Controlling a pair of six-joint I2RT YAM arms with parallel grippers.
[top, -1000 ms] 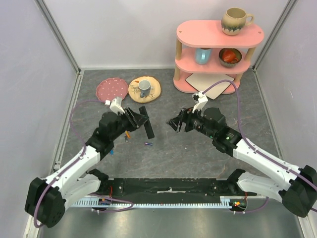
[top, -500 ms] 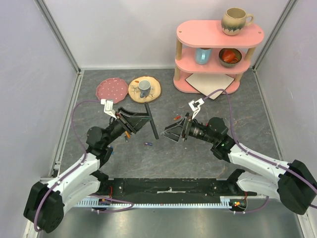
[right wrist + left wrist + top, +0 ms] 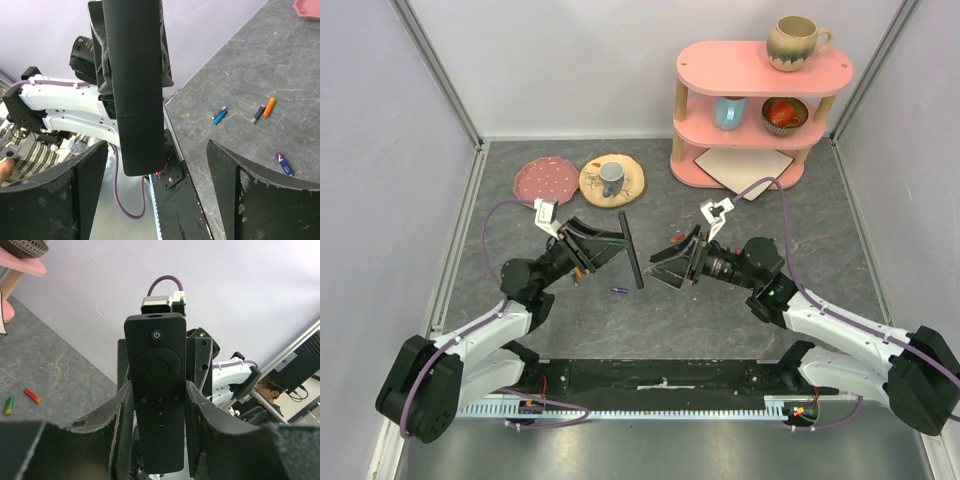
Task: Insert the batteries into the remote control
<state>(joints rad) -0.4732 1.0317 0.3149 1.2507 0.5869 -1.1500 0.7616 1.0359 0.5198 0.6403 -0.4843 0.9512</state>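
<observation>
Grey, stone-patterned bench (image 3: 720, 320) between pale lilac walls (image 3: 570, 70). The left gripper (image 3: 160, 387) holds the remote control (image 3: 631, 249) up off the bench, jaws pinched on its long edges, with the button face turned toward that arm's wrist. Opposite, the right gripper (image 3: 665, 268) faces the remote's plain back, jaws spread wide and gripping nothing. The batteries (image 3: 219, 115) lie loose on the bench below: blue, orange and purple, with red and green ones farther off.
</observation>
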